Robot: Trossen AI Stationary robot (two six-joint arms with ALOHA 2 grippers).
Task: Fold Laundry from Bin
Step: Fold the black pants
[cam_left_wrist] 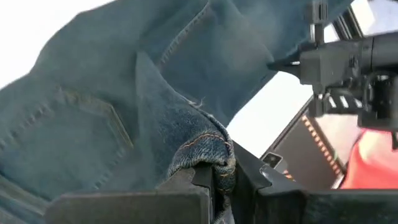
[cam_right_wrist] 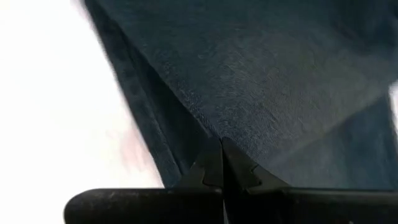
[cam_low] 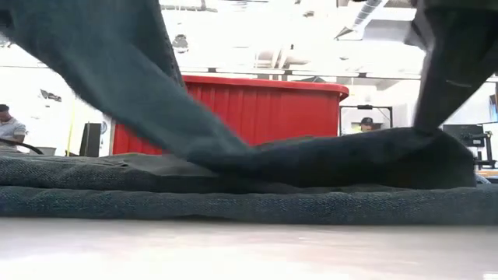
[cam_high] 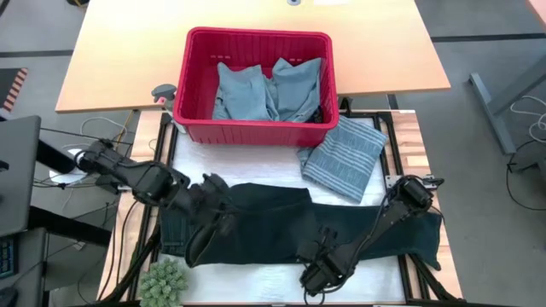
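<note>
Pinching dark jeans (cam_high: pixel 281 223) lower centre: left tool (cam_left_wrist: pixel 214 180) clamped on hem, right tool (cam_right_wrist: pixel 222 163) clamped on fabric edge.

Wooden desk (cam_high: pixel 375 43), grey floor (cam_high: pixel 495 213), perhaps ceiling ducts (cam_low: pixel 366 15)

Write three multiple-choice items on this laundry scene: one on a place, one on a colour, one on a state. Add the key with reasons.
1. Where does the striped cloth lie?
A. inside the bin
B. on the table beside the bin's front corner
C. on the floor

2. What colour is the bin?
A. red
B. green
C. white

3. How is the left gripper?
A. open above the bin
B. shut on nothing
C. shut on the dark jeans

Key: B, it lies flat outside the rim; A, its walls are red; C, a denim fold is pinched between the fingers.
</note>
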